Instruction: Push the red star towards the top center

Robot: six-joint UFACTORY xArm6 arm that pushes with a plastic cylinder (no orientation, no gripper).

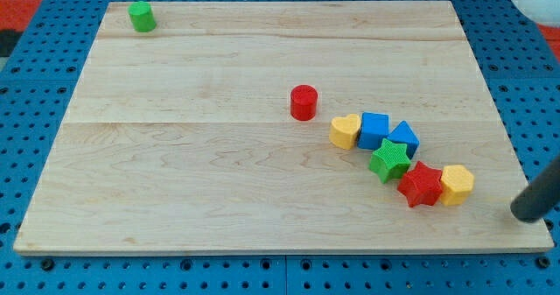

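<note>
Resting at the view's right edge, my tip [528,211] sits low on the desk [201,155], right of the block cluster and apart from it. The rod slants up and off the right border. There are no jaws here, only the bare rod, so nothing is held.

The red star [421,185] lies in the lower right part of the desk, well away from the top centre. A yellow block [457,185], roughly hexagonal, touches its right side and stands between it and my tip. A green star [389,160] touches the red star's upper left. Above that sit two blue blocks: a blue cube-like block [374,129] and, just to its right, a blue block [404,136] with an angled top whose exact shape I cannot tell. A yellow heart [346,130] touches the left blue one.

A red cylinder [304,101] stands alone near the middle, up and left of the cluster. A green cylinder [142,17] stands in the top left corner, well apart from everything else.
</note>
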